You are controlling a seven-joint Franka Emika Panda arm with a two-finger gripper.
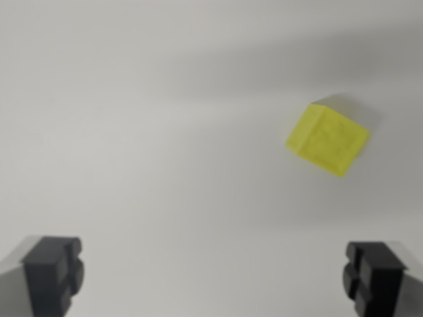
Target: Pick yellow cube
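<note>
Surface: down on a plain pale tabletop (132, 132), we're looking from the wrist camera, and the whole picture is a touch soft and blurred.
Cube: there it is, the yellow cube (328, 139), sitting at about two o'clock from the middle of the view, on the wrist view's right.
Cube angle: it's turned on the table, one corner aimed between five and six o'clock, its edges running diagonal to the frame rather than square with it.
Cube shadow: a soft grey patch hugs its far side, up around one o'clock from the cube.
Gripper: the gripper (215, 277) has its two dark fingertips spread wide, one at seven o'clock, one at five o'clock, with nothing between them but bare table.
Fingertips: the one on the wrist view's left (54, 274) and its partner both sit at the bottom edge, partly cut off by the frame.
Gap to cube: the cube is well apart from both fingertips, untouched, lying beyond the right-hand one toward twelve o'clock.
Open room: bare surface all round the cube, from nine o'clock right across to the left edge.
Top of view: broad faint shadow bands cross from eleven o'clock toward two o'clock.
</note>
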